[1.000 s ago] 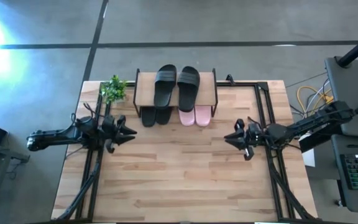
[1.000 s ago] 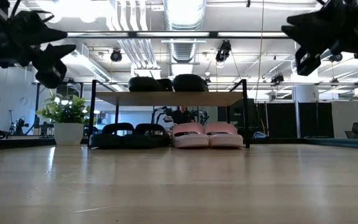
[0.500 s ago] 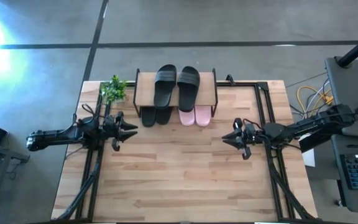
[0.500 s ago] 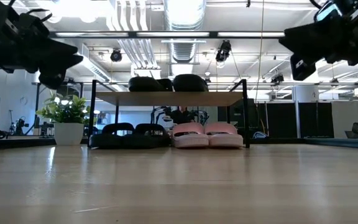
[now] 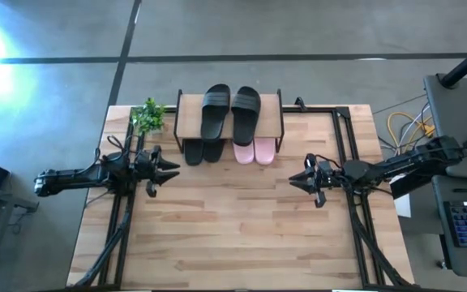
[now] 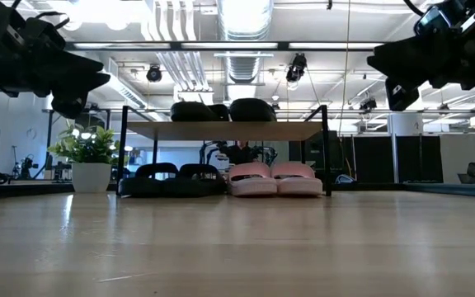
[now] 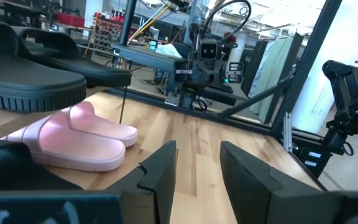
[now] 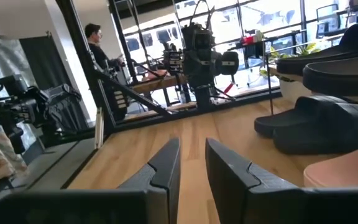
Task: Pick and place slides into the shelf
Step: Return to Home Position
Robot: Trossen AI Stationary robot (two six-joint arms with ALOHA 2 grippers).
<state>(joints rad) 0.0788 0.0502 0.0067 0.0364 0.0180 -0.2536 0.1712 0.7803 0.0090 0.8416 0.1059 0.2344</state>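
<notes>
The shelf (image 5: 190, 119) stands at the table's far edge. Two black slides (image 5: 215, 109) (image 5: 246, 111) lie side by side on its top board. Under the board, on the tabletop, a black pair (image 6: 171, 178) and a pink pair (image 6: 275, 179) sit with their ends sticking out toward the near edge. My left gripper (image 5: 169, 169) hovers above the table left of the shelf, fingers open by a narrow gap (image 7: 197, 171). My right gripper (image 5: 296, 180) hovers to the right of it, open too (image 8: 192, 163). Both point toward the table's middle and hold nothing.
A small potted plant (image 5: 147, 116) stands at the shelf's left end. Black frame rails run along the table's left and right sides (image 5: 355, 211). Bare wooden tabletop (image 5: 233, 227) spreads between the arms and toward the near edge. A person (image 8: 95, 37) stands in the room beyond.
My left gripper has turned a little about its wrist and then held still. My right gripper has sunk slightly. The slides and the shelf have stayed where they were.
</notes>
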